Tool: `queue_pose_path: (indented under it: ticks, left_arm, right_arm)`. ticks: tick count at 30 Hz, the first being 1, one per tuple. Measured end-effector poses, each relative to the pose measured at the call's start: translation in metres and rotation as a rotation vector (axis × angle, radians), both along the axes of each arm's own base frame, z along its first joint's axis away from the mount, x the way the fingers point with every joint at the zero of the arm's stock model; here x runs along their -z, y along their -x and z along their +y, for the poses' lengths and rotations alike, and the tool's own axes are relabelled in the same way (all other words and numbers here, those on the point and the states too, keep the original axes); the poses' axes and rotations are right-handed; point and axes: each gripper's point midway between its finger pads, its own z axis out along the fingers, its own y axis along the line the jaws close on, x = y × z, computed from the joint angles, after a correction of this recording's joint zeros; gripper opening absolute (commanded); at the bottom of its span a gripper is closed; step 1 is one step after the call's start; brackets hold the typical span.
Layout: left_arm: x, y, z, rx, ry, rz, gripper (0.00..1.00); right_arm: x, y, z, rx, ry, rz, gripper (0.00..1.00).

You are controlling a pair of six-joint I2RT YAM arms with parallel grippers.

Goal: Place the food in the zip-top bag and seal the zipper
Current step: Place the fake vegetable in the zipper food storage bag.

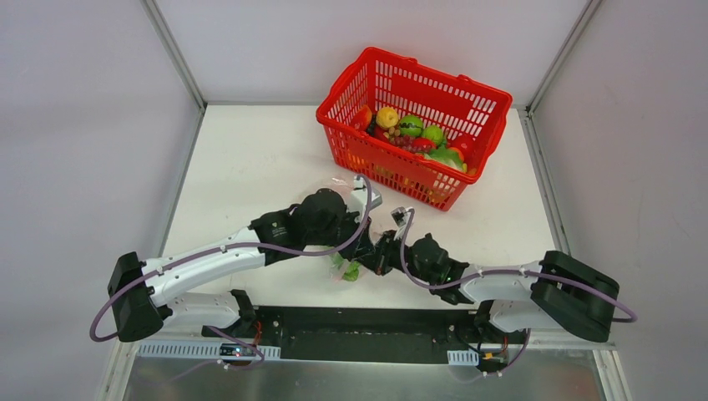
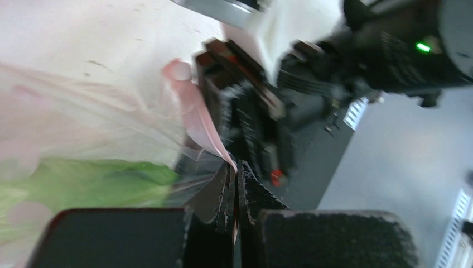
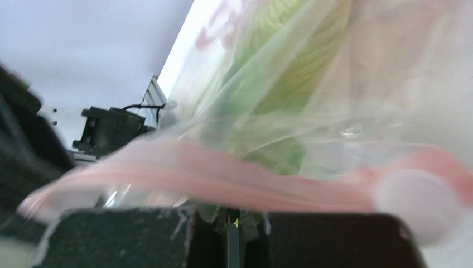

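Left gripper (image 2: 237, 184) clenched on the zipper (image 2: 198, 120), anchoring it, we reckon | right gripper (image 3: 228, 219) nipped on it too, to press it | zip-top bag (image 3: 390, 67), cabbage (image 2: 95, 181) inside, lying between them.

The zip-top bag (image 2: 83, 123), clear crinkled plastic with faint pink spots, lies at the near middle of the table. Inside it is the leafy cabbage (image 1: 347, 269), green shading to pale yellow-green, showing through the film toward the bag's near side. The zipper (image 3: 223, 178), a pink-red strip, runs along the mouth edge as one band, curled over at one end. Whether it is sealed cannot be told.
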Motion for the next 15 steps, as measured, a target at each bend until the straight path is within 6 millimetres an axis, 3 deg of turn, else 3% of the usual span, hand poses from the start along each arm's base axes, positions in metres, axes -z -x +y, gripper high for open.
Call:
queue_pose_path:
  ticks: [4,8,15]
  left_arm:
    - [-0.004,0.014,-0.005,0.068,0.024,0.032,0.00]
    - [-0.006,0.014,-0.005,0.065,0.031,0.028,0.00]
    - [-0.014,-0.007,0.012,-0.073,0.014,-0.045,0.00]
  right_arm:
    - [0.000,-0.013,-0.003,0.053,-0.021,-0.032,0.00]
    - [-0.011,-0.018,-0.007,0.078,-0.072,-0.091,0.00]
    - [-0.035,0.000,-0.003,-0.034,-0.168,-0.168,0.00]
